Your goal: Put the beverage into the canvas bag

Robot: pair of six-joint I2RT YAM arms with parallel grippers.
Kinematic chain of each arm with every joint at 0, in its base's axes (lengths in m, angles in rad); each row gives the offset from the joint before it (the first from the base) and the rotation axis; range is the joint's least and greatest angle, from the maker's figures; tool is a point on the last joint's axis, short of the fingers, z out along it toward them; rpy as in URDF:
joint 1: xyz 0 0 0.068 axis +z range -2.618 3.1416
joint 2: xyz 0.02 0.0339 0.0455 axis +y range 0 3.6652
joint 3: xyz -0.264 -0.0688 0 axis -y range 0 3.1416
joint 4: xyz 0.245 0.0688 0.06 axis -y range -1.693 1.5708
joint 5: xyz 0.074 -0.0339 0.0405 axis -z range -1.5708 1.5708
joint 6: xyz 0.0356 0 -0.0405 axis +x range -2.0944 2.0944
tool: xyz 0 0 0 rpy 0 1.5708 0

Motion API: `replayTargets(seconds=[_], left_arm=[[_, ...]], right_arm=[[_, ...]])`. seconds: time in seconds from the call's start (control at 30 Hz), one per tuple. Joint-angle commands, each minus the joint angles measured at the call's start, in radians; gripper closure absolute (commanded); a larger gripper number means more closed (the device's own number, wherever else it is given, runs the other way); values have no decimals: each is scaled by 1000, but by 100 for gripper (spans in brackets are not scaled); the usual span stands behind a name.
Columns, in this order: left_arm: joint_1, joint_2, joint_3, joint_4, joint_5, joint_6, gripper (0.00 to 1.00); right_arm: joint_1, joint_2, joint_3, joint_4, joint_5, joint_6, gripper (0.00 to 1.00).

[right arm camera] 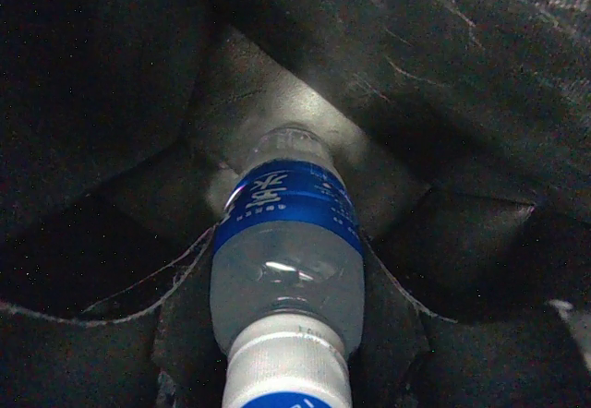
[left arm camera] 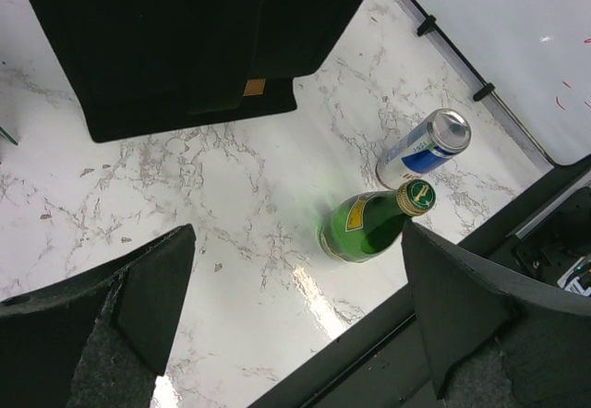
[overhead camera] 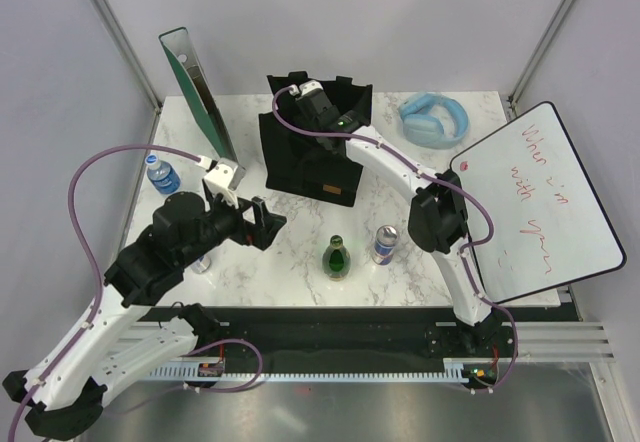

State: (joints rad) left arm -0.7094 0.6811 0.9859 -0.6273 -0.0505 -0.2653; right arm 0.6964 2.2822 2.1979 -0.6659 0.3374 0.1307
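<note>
Fingers [right arm camera: 189,343] seemingly gripping bottle [right arm camera: 286,279], blue label [right arm camera: 288,207] illegible

The canvas bag [overhead camera: 300,167] is matt cloth, the bottle [right arm camera: 286,279] clear smooth plastic.

White marbled surface [overhead camera: 290,232]. Canvas bag [overhead camera: 300,167], black, stands upright at 12 o'clock, with a tan patch low on its near face. Green glass bottle [overhead camera: 338,258] upright at 6 o'clock. Blue-and-silver can [overhead camera: 385,245] just beside it at 5, not touching. Small clear water bottle [overhead camera: 163,174] at 9, near the edge. Light blue headphones [overhead camera: 437,119] at 2. Whiteboard [overhead camera: 540,202] with red writing over the edge at 3. Green file holder [overhead camera: 195,87] stands at 11.
</note>
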Motion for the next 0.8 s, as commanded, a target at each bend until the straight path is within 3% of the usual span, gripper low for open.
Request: replayTargets(seconds=[0.0,0.13,0.43,0.77], left_arm=[[-4,8,17,15,-14,-26,0],[-4,9,26,15,-6,-29,0],[-2,6,30,14,5,-40,0],[-4,5,37,14,8,-49,0]], right_arm=[[2,-20,46,74,20,-2,64],[2,-26,49,72,26,0,50],[2,-115,65,66,14,7,32],[2,-302,57,58,-9,17,26]])
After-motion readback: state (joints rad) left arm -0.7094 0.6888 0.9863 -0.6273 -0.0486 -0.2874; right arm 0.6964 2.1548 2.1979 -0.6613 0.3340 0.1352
